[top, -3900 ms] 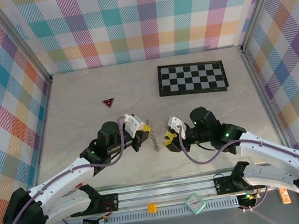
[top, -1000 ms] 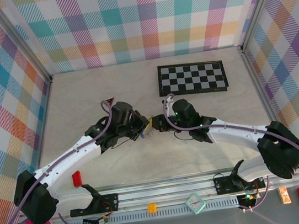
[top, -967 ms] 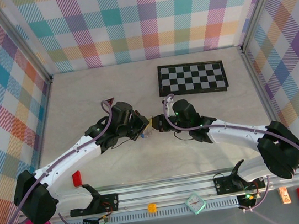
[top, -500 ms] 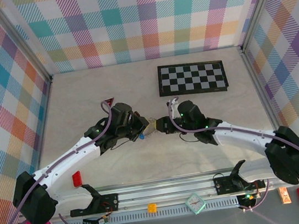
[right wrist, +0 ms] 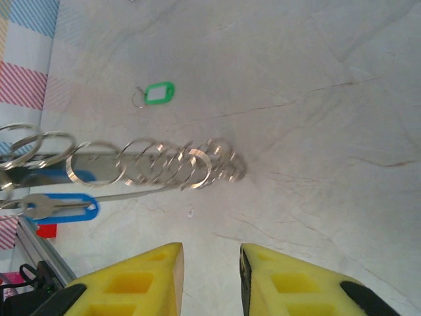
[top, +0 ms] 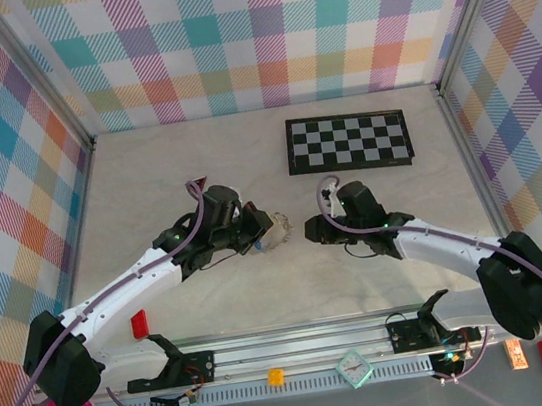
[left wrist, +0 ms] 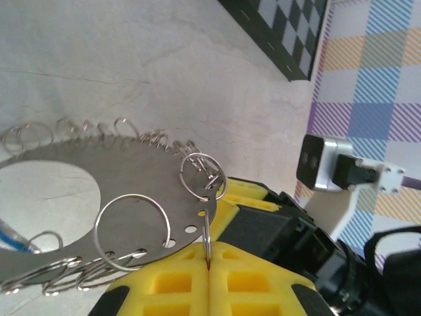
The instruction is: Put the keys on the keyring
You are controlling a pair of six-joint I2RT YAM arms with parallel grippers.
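The keyring (left wrist: 79, 164) is a flat grey metal band with small holes and several thin wire rings along it. My left gripper (left wrist: 208, 263) is shut on one wire ring threaded through a hole in the band, holding the keyring (top: 277, 232) well above the table. My right gripper (right wrist: 210, 263) is open with nothing between its fingers, a short way right of the keyring (right wrist: 164, 164). The blue-headed key (right wrist: 59, 206) lies by the band's far end; I cannot tell whether it hangs on a ring. The green-headed key (right wrist: 158, 93) lies loose on the table beyond the keyring.
The checkerboard (top: 348, 142) lies flat at the back right. A red block (top: 139, 324) sits near the front left by the left arm. The two grippers (top: 258, 233) (top: 308, 230) face each other at mid-table, a small gap apart.
My right gripper has drawn back to the right, away from the keyring. The left gripper has kept its hold and barely moved.
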